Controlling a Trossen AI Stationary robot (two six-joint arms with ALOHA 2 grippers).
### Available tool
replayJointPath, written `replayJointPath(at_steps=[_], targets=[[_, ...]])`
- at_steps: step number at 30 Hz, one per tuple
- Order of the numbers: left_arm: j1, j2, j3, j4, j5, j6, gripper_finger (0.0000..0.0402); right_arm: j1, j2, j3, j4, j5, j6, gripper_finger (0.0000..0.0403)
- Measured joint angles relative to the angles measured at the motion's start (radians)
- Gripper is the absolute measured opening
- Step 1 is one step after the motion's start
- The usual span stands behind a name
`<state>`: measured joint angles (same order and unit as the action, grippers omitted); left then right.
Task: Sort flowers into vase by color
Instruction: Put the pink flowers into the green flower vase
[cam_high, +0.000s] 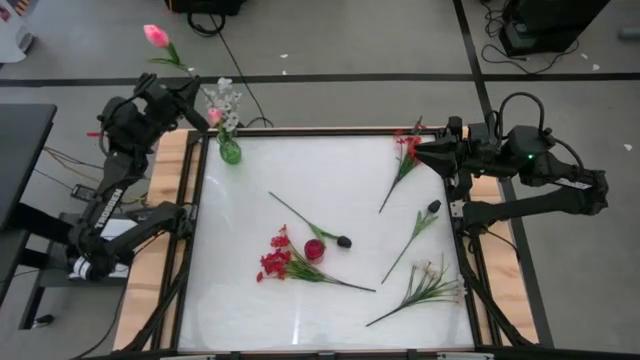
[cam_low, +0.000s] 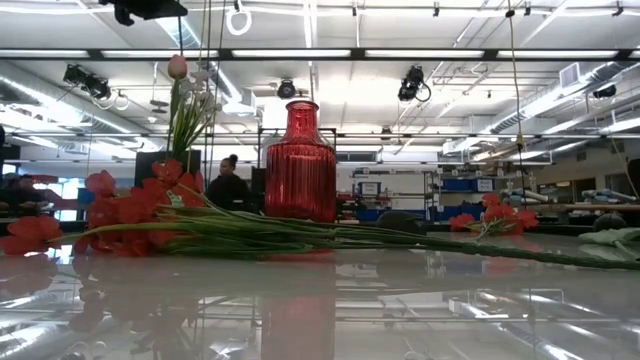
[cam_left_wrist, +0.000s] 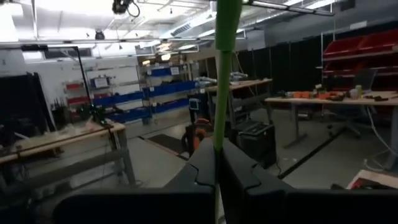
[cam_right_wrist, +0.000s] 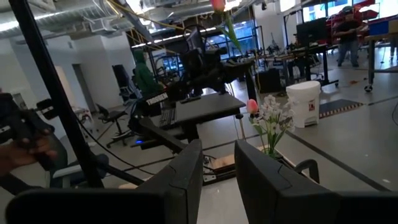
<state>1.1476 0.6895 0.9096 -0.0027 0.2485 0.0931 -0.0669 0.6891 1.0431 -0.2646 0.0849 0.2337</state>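
Observation:
My left gripper (cam_high: 189, 82) is above the table's far-left corner, shut on a pink tulip (cam_high: 156, 36) whose green stem (cam_left_wrist: 219, 93) runs up between its fingers. Just beside it stands a small green vase (cam_high: 229, 151) holding white blossoms (cam_high: 226, 97) and a pink bud (cam_high: 214, 115). A red vase (cam_high: 314, 250) stands mid-table. My right gripper (cam_high: 424, 150) waits open at the far-right edge, beside a red flower (cam_high: 405, 150) lying flat. My left gripper pinches the pink tulip's green stem (cam_left_wrist: 217, 146) between its two fingers, which lie across the stem. The flower is lifted clear of the table. Its bloom (cam_high: 156, 36) stands away from the fingers, out past the table's far-left corner.
Lying on the table are red clustered flowers (cam_high: 275, 262) next to the red vase, a dark-budded stem (cam_high: 343, 241), another dark-budded stem (cam_high: 432, 207) and a white spray (cam_high: 430, 275) near the right edge. People show in the room behind.

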Motion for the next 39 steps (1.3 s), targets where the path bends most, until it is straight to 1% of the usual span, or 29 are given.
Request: replayJointPath(at_steps=[2, 5, 6, 10, 13, 16, 18, 22, 24, 25, 28, 30, 31, 34, 39], targets=[[0.000, 0.003, 0.000, -0.001, -0.003, 0.009, 0.0006, 0.000, 0.000, 0.000, 0.000, 0.000, 0.000, 0.0103], [-0.001, 0.014, -0.001, -0.006, -0.035, 0.022, 0.0006, 0.000, 0.000, 0.000, 0.000, 0.000, 0.000, 0.0103], [-0.002, 0.019, -0.001, -0.004, -0.052, 0.009, 0.0006, 0.000, 0.000, 0.000, 0.000, 0.000, 0.000, 0.0103], [-0.012, 0.056, -0.001, 0.002, -0.110, -0.133, 0.0006, 0.000, 0.000, 0.000, 0.000, 0.000, 0.000, 0.0103], [-0.037, 0.081, -0.003, 0.024, -0.179, -0.142, 0.0006, 0.000, 0.000, 0.000, 0.001, 0.000, 0.000, 0.0103], [-0.061, 0.104, 0.001, 0.105, -0.223, -0.142, 0.0006, 0.000, 0.000, 0.000, 0.001, 0.000, 0.000, 0.0103], [-0.066, 0.122, 0.006, 0.131, -0.245, -0.181, 0.0006, 0.000, 0.000, 0.000, 0.001, 0.000, 0.000, 0.0103], [-0.066, 0.155, 0.061, 0.115, -0.280, -0.267, 0.0006, 0.000, 0.000, 0.000, 0.001, 0.000, 0.000, 0.0103], [-0.072, 0.171, 0.075, 0.111, -0.274, -0.322, 0.0006, 0.000, 0.000, 0.000, 0.001, 0.000, 0.000, 0.0103], [-0.082, 0.181, 0.077, 0.112, -0.254, -0.339, 0.0006, 0.000, 0.000, 0.000, 0.001, 0.000, 0.000, 0.0103], [-0.130, 0.221, 0.078, 0.159, -0.151, -0.346, 0.0006, 0.000, 0.000, 0.000, 0.001, 0.000, 0.000, 0.0103], [-0.178, 0.252, 0.080, 0.192, -0.071, -0.358, 0.0006, 0.000, 0.000, 0.000, 0.001, 0.000, 0.000, 0.0103], [-0.206, 0.267, 0.080, 0.194, -0.049, -0.360, 0.0006, 0.000, 0.000, 0.000, 0.001, 0.000, 0.000, 0.0103], [-0.304, 0.314, 0.079, 0.171, -0.052, -0.325, 0.0006, 0.000, 0.000, 0.000, 0.001, 0.000, 0.000, 0.0103], [-0.441, 0.329, 0.078, 0.074, -0.153, -0.229, 0.0006, 0.000, 0.000, 0.000, 0.001, 0.000, 0.000, 0.0103]])
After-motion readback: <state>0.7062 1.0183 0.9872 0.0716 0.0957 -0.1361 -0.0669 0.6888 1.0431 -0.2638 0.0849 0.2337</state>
